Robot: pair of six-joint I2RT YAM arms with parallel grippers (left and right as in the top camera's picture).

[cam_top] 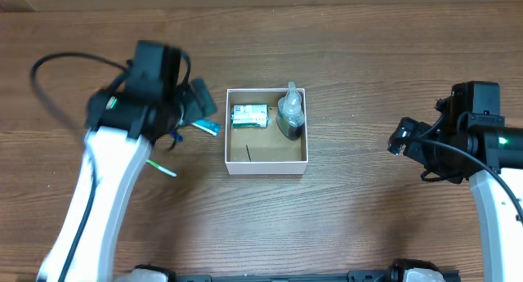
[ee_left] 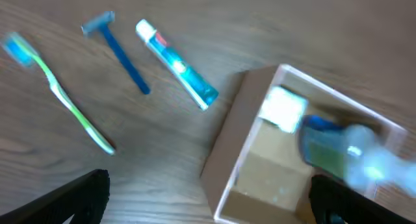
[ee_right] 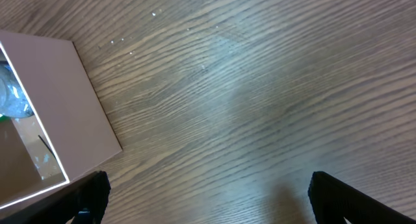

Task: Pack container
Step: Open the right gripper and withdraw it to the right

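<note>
The container is a small square white box with a brown inside, at the table's middle. It holds a white-and-green packet and a clear bottle. It also shows in the left wrist view and the right wrist view. A toothpaste tube, a blue razor and a green toothbrush lie on the table left of the box. My left gripper is open and empty above the table left of the box. My right gripper is open and empty over bare table right of the box.
The table is brown wood grain. In the overhead view the left arm covers most of the loose items; the toothpaste end and the toothbrush tip stick out.
</note>
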